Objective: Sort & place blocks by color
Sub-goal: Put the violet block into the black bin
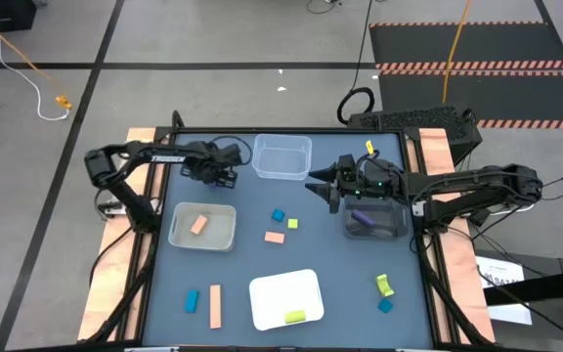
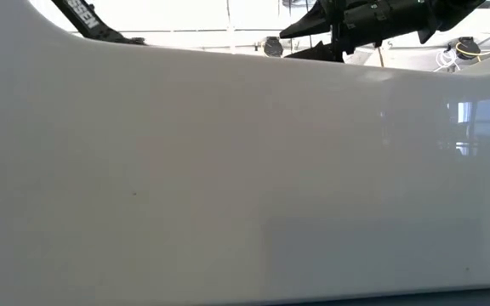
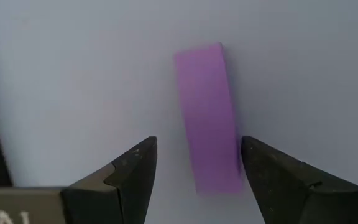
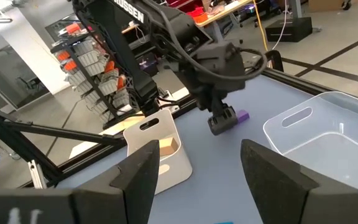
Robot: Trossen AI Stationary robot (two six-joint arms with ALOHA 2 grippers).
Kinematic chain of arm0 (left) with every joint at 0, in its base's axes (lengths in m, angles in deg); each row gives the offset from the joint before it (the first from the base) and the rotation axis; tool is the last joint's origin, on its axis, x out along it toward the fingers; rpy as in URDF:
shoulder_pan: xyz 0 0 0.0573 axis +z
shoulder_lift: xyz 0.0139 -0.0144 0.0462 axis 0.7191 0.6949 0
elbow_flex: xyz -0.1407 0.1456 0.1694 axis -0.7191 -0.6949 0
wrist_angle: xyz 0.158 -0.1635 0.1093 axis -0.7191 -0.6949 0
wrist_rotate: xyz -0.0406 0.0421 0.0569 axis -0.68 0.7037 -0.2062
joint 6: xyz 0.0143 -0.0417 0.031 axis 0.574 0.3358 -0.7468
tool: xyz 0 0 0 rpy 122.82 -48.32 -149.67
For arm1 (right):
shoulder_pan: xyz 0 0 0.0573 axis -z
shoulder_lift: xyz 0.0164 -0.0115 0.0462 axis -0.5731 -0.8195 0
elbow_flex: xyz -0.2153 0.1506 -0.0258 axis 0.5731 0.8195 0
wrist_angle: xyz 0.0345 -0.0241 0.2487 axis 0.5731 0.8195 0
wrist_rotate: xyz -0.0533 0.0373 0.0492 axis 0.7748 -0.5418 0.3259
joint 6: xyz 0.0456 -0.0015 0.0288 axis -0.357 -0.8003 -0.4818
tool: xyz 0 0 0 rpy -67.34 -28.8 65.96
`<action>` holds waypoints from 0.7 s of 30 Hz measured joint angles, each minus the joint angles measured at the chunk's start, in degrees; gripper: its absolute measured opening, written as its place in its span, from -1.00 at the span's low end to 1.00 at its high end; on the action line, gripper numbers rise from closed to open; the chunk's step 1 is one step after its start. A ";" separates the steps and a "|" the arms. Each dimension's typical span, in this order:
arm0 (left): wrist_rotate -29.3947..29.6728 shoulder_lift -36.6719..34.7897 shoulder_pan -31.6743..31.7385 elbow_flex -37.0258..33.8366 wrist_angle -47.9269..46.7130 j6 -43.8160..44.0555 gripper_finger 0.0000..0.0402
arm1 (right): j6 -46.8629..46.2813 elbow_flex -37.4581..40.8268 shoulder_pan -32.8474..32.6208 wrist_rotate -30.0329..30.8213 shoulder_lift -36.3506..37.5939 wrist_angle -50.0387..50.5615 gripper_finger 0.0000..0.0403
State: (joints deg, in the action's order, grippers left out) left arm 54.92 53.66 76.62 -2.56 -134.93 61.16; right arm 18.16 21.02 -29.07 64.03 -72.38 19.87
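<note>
Purple bar [image 3: 207, 118] lies flat, long axis running away between the left pincer's [image 3: 197, 180] parted fingers; dark bin [image 1: 374, 221], centre right, holds another purple block [image 1: 364, 219]

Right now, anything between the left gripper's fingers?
Yes: a purple block lies on the table between the open left gripper's fingers, seen in the left wrist view.

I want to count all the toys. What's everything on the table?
Blue wooden blocks: three, blue, loose on dark table.
Peach wooden blocks: three, peach, one in grey bin, two loose.
Yellow-green wooden blocks: three, yellow-green, one in white tray, two loose.
Purple wooden blocks: two, purple, one in dark bin, one under left gripper.
Clear plastic bin: one, clear, far middle.
Grey bin: one, grey, left.
Dark bin: one, dark, right.
White tray: one, white, near middle.
Left gripper: one, dark, open.
Right gripper: one, dark, open.
</note>
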 joint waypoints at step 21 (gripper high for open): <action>-4.84 -3.57 -3.28 -0.17 3.90 -1.64 -0.52 | 0.17 -0.01 0.00 0.03 0.00 0.35 0.07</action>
State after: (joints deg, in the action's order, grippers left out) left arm 50.08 50.10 73.35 -2.73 -131.04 59.52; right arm 18.34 21.00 -29.07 64.06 -72.38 20.22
